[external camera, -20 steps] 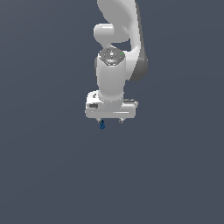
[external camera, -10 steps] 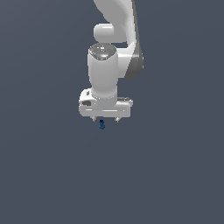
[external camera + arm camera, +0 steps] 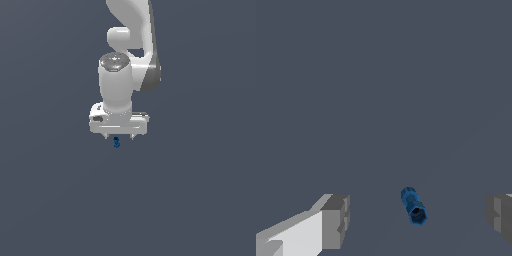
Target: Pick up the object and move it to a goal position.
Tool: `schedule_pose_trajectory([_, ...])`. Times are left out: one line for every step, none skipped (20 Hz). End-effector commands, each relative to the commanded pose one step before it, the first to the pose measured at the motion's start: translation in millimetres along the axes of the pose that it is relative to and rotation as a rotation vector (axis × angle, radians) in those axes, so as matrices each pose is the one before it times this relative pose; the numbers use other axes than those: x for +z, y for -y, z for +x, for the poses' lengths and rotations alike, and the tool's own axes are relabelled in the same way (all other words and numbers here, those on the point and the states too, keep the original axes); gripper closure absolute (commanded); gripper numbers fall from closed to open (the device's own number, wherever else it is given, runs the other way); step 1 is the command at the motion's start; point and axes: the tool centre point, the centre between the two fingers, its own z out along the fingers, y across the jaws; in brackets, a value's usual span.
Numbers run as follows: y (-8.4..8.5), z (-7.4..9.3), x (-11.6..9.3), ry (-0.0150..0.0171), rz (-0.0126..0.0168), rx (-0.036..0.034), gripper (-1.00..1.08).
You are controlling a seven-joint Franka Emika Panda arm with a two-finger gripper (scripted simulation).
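Observation:
The object [image 3: 116,142] is a tiny dark-blue lumpy item lying on the grey floor, just under the white hand in the exterior view. In the wrist view the object [image 3: 414,206] lies between the two grey fingertips, one fingertip [image 3: 335,220] to one side and the other [image 3: 501,218] at the frame's edge. It touches neither. My gripper [image 3: 119,137] is open and stands around the object, with the jaws far wider than the item. The gripper also shows in the wrist view [image 3: 417,220].
The white arm [image 3: 131,55] rises straight above the hand and leaves the frame at the top. A plain dark grey floor [image 3: 200,200] lies all around.
The hand and wrist have shifted slightly towards the exterior view's left over the object. The object has stayed where it was.

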Motion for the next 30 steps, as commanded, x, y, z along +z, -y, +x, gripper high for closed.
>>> schedule_pose_trajectory([-3.66,-7.17,10.38,0.00699,0.00060,-0.00758,-0.92])
schedule_pose_trajectory([-1.60,-3.74,5.24,0.00332,0.00038,-0.00440,-0.92])
schedule_pose_trajectory([-1.83,-4.20,5.68,0.00355,0.00047,-0.00469,-0.92])
schedule_pose_trajectory([-1.93,-4.67,6.17,0.00389,0.00057,-0.00514,-0.92])
schedule_pose_trajectory([-2.03,-5.17,6.63,0.00423,0.00065,-0.00559,-0.92])
schedule_pose_trajectory([-2.12,-5.70,7.06,0.00454,0.00075,-0.00601,-0.92])
schedule_pose_trajectory([-1.99,-5.78,6.96,0.00453,0.00081,-0.00600,-0.92])
schedule_pose_trajectory([-1.78,-5.45,6.36,0.00417,0.00080,-0.00553,-0.92])
schedule_pose_trajectory([-1.59,-5.10,5.77,0.00380,0.00077,-0.00505,-0.92])
schedule_pose_trajectory([-1.36,-4.72,5.23,0.00349,0.00074,-0.00465,-0.92])
schedule_pose_trajectory([-1.19,-4.33,4.68,0.00314,0.00070,-0.00419,-0.92])
schedule_pose_trajectory([-1.02,-3.91,4.15,0.00281,0.00065,-0.00375,-0.92])
schedule_pose_trajectory([-0.88,-3.49,3.62,0.00246,0.00058,-0.00328,-0.92])
schedule_pose_trajectory([-0.71,-3.04,3.14,0.00217,0.00053,-0.00290,-0.92])
schedule_pose_trajectory([-0.58,-2.59,2.64,0.00183,0.00046,-0.00245,-0.92])
schedule_pose_trajectory([-0.52,-2.15,2.10,0.00141,0.00036,-0.00190,-0.92])
schedule_pose_trajectory([-0.36,-1.67,1.66,0.00115,0.00030,-0.00155,-0.92])
schedule_pose_trajectory([-0.26,-1.20,1.18,0.00082,0.00021,-0.00109,-0.92])
schedule_pose_trajectory([-0.15,-0.72,0.71,0.00050,0.00013,-0.00067,-0.92])
schedule_pose_trajectory([-0.17,-0.27,0.14,0.00000,0.00000,0.00000,-0.92])
schedule_pose_trajectory([0.26,1.12,-0.89,0.00030,-0.00013,0.00159,-0.92])
schedule_pose_trajectory([-0.01,-0.02,0.35,0.00000,0.00000,0.00000,-0.92])
schedule_pose_trajectory([-0.02,-0.06,1.03,0.00000,0.00000,0.00000,-0.92])
schedule_pose_trajectory([-0.03,-0.10,1.71,0.00000,0.00000,0.00000,-0.92])
schedule_pose_trajectory([-0.04,-0.14,2.39,0.00000,0.00000,0.00000,-0.92])
schedule_pose_trajectory([-0.05,-0.18,3.06,0.00000,0.00000,0.00000,-0.92])
schedule_pose_trajectory([0.20,-0.19,3.71,-0.00002,0.00005,-0.00049,-0.92])
schedule_pose_trajectory([-0.07,-0.28,4.36,0.00000,0.00000,0.00000,-0.92])
schedule_pose_trajectory([-0.08,-0.32,4.98,0.00000,0.00000,0.00000,-0.92])
schedule_pose_trajectory([-0.09,-0.34,5.54,0.00000,0.00000,0.00000,-0.92])
